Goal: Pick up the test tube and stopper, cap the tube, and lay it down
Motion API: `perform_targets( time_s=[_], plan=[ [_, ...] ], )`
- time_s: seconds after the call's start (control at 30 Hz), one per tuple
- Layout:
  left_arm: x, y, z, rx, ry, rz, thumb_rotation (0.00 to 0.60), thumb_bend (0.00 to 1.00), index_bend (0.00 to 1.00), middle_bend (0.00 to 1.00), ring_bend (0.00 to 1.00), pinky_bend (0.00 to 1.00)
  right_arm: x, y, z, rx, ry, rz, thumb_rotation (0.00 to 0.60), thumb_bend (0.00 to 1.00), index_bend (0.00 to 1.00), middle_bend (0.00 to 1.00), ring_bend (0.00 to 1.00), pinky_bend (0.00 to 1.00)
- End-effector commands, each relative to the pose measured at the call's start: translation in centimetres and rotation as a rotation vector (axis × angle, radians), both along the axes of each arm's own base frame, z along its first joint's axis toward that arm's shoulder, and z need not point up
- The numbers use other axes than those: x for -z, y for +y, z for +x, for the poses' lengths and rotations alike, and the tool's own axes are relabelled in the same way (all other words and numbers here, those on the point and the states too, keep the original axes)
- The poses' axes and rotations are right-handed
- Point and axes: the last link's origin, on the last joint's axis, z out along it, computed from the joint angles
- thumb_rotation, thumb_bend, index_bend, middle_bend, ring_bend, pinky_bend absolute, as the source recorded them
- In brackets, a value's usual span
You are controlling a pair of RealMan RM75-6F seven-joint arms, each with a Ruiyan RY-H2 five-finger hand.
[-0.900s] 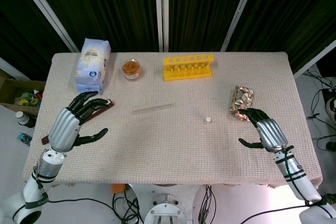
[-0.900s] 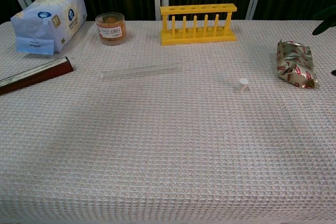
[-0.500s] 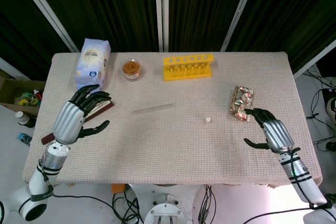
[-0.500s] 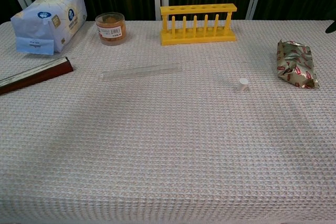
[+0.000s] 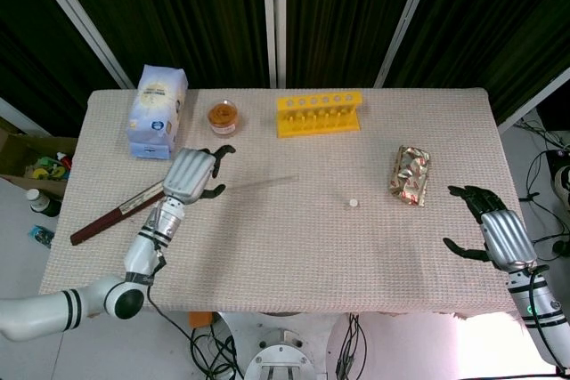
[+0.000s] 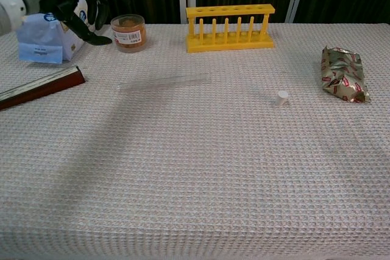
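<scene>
Test tube [image 5: 260, 184] lay flat on the table [image 5: 294, 255], its left end just beside my left robot hand [image 5: 191, 173], which hovered with fingers spread and held nothing. I saw the stopper [image 5: 354, 204] resting apart, to the tube's right, near the foil packet [image 5: 410, 175]. My right robot hand [image 5: 494, 224] hovered over the table by its right edge, fingers apart, empty, well clear of both items.

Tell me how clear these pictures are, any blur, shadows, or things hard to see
Head view: sharp and evenly lit; the clear tube nearly blends into the cloth, the stopper is a tiny white dot. Chest view: the left hand at the top left corner is motion-blurred and cut off by the frame; a soft shadow crosses the cloth below the tube; the right hand shows only in the head view.
</scene>
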Motion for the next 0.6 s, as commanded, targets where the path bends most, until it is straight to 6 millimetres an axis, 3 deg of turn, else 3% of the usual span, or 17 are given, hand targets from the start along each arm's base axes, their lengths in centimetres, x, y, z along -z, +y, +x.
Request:
perform_targets(
  time_s=[0.03,0.23,0.6],
  plan=[
    [4.6,2.2,2.6,-0.045,0.095,-0.05,0.6,0.2,0.35,0.83,0.8,1.0,0.2,-0.1,-0.1,0.008,0.002,0.006,0.6,0.15,0.17,0.25,0.13,0.2],
    [7.9,3.2,3.5,-0.142,0.171,-0.092,0.6,0.21,0.37,0.93,0.9,1.0,0.4,-0.5,0.0,0.015,0.005,0.013,0.6,0.15,0.17,0.25,0.13,0.2],
    [11.0,3.5,4.8,-0.23,0.174,-0.093,0.6,0.21,0.4,0.94,0.91,1.0,0.7,-1.0,-0.2,0.03,0.005,0.028,0.6,0.15,0.17,0.25,0.13,0.2]
  ],
)
